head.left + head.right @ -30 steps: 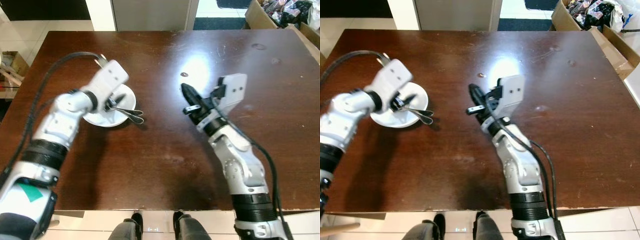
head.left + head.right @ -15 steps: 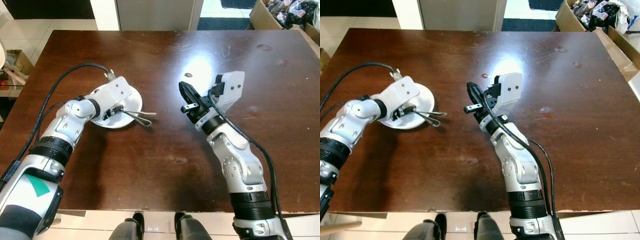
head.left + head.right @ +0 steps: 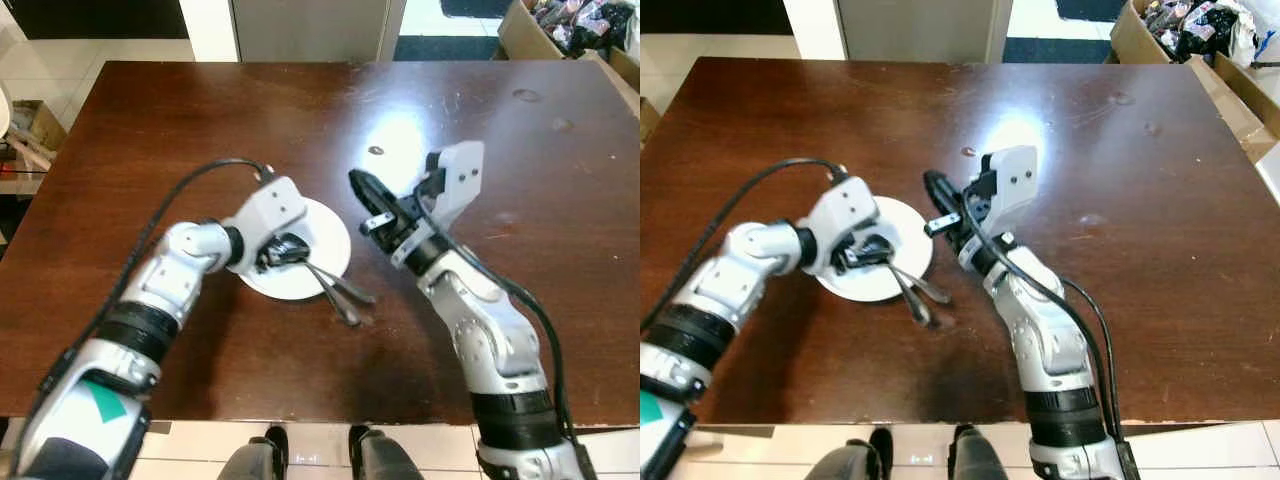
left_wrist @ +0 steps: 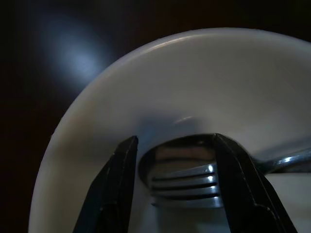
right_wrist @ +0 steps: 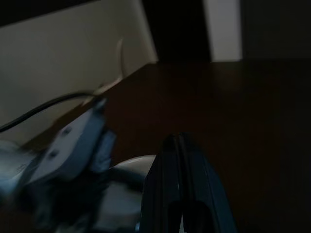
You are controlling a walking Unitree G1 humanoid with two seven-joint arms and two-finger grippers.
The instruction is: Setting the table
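A white plate (image 3: pixel 325 230) lies on the dark brown table (image 3: pixel 200 120), a little left of the middle. A fork (image 4: pixel 184 187) and a spoon (image 4: pixel 175 153) rest in it, their handles (image 3: pixel 340 295) sticking out over the near rim onto the wood. My left gripper (image 3: pixel 285 248) reaches down into the plate, its fingers shut around the heads of the fork and spoon. My right gripper (image 3: pixel 362 188) hovers just right of the plate, shut, with nothing in it and pointing toward the plate's far rim.
Cardboard boxes (image 3: pixel 530 25) stand on the floor past the table's far right corner. A grey door (image 3: pixel 310 25) is behind the far edge. The table's right half is bare wood with a bright glare spot (image 3: pixel 400 135).
My left gripper has moved right and nearer, and the plate with the fork and spoon has slid along with it, from the left side to beside my right gripper. The right arm barely moved.
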